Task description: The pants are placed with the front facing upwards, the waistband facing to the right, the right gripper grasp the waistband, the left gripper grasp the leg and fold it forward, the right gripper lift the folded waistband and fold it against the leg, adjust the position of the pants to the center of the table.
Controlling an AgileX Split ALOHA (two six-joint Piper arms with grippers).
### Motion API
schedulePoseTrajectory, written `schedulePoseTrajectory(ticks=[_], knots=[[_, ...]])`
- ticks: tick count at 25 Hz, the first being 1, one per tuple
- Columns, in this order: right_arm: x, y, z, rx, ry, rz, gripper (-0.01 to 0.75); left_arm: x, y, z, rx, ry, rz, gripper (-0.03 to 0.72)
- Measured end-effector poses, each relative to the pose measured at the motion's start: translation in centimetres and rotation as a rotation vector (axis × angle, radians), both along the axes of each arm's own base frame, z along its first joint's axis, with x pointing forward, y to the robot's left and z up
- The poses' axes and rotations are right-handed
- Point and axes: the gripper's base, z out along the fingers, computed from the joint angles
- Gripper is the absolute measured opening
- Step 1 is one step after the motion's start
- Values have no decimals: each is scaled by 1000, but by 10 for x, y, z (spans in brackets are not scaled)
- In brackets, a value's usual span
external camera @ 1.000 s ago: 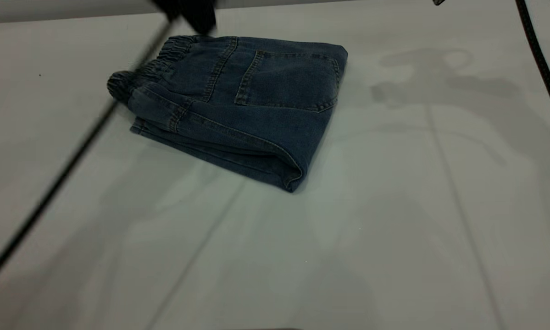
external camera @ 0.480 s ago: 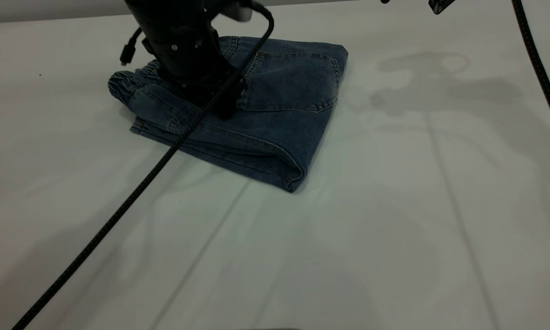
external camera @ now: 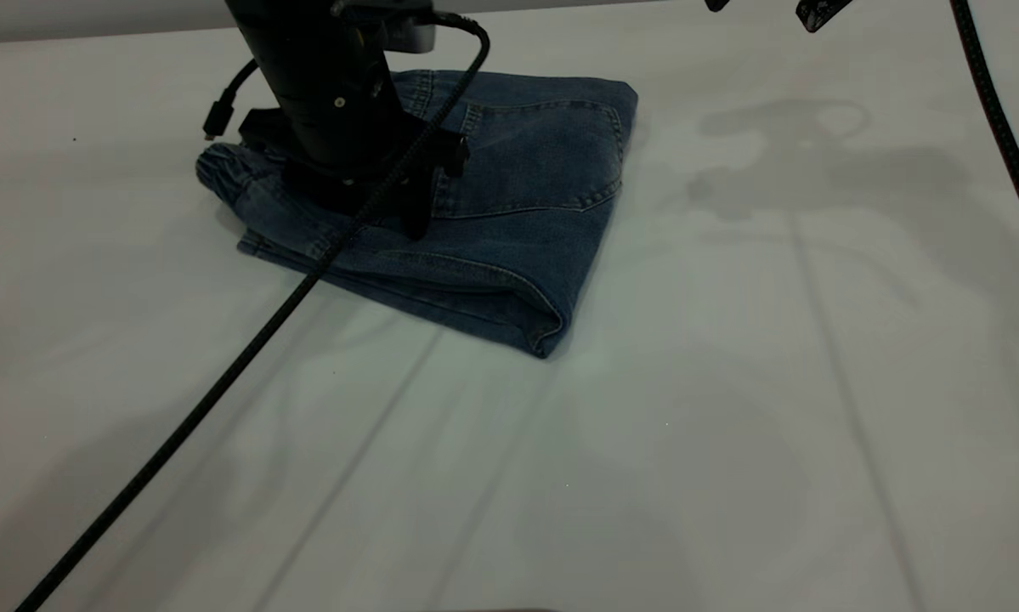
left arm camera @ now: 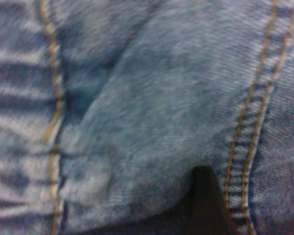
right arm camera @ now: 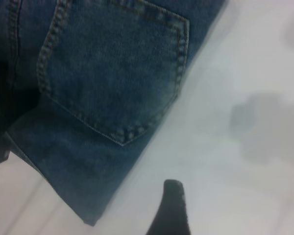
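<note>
Denim pants, folded into compact bundle, lay toward far side of tabletop. Left gripper pressed down beside waistband; open or closed, cannot tell. Right gripper off beyond pants' pocket edge, open. Risk: top layer dragged, folds sheared apart. Long axis diagonal, waistband leftward.

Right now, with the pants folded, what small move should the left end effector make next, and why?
Probably drag the pants toward the middle of the table: the left end effector presses on them, and they lie toward its far side.
</note>
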Motion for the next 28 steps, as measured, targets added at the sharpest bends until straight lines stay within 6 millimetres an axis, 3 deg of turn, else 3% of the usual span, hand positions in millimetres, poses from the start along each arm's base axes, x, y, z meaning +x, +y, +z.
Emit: schedulePoseTrajectory(ticks=[6, 19, 24, 28], knots=[[-1, 0, 0, -1, 7, 16, 552, -2, 2, -1, -82, 69, 324, 400], [-2, 0, 3, -2, -4, 30, 552, -18, 0, -3, -151, 291, 713, 379], [-2, 0, 3, -2, 0, 32, 552, -21, -6, 2, -157, 294, 725, 379], [-3, 0, 5, -2, -4, 37, 552, -25, -16, 27, -141, 206, 641, 379]])
